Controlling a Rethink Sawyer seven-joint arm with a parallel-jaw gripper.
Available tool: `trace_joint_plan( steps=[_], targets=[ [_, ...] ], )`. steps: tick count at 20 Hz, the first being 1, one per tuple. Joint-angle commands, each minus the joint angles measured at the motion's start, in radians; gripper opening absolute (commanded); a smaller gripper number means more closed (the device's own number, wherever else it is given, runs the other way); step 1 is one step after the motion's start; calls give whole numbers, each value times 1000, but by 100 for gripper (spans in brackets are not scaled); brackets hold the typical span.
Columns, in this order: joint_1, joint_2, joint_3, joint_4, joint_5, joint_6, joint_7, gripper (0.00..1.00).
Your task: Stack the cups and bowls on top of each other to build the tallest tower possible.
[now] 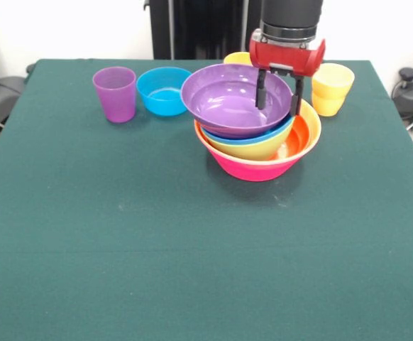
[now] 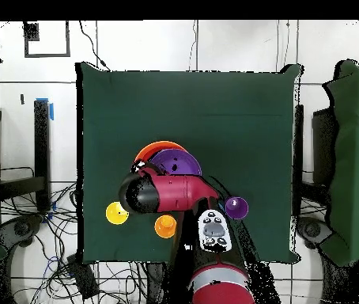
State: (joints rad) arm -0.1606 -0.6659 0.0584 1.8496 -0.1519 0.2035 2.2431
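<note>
The tower stands at the table's middle back, with a large pink bowl (image 1: 256, 169) as its base. Inside it sit an orange bowl (image 1: 304, 135), a yellow-green bowl (image 1: 252, 148) and a blue bowl (image 1: 281, 131) showing only a rim. A purple bowl (image 1: 231, 99) (image 2: 176, 162) lies tilted on top. My gripper (image 1: 279, 96) is open and straddles that bowl's right rim, one finger (image 1: 261, 89) inside and the other outside. A purple cup (image 1: 114, 94) (image 2: 236, 208) and a small blue bowl (image 1: 164, 91) stand to the left. A yellow cup (image 1: 332, 89) (image 2: 117, 213) stands to the right.
An orange cup (image 2: 165, 226) stands behind the tower, only its rim (image 1: 236, 57) showing in the front view. The green table (image 1: 192, 249) stretches wide in front of the tower. Cables and a black stand lie beyond the table's edges.
</note>
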Motion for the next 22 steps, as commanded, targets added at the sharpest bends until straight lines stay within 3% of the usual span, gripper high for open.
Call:
trace_joint_plan(
  steps=[1,8,14,22],
  targets=[
    [21,44,4,-37,-16,0,69,100],
    [2,4,29,-18,12,61,66,100],
    [-27,-157,53,-13,53,288,9,100],
    [-66,-239,91,-82,87,532,-53,100]
  ],
)
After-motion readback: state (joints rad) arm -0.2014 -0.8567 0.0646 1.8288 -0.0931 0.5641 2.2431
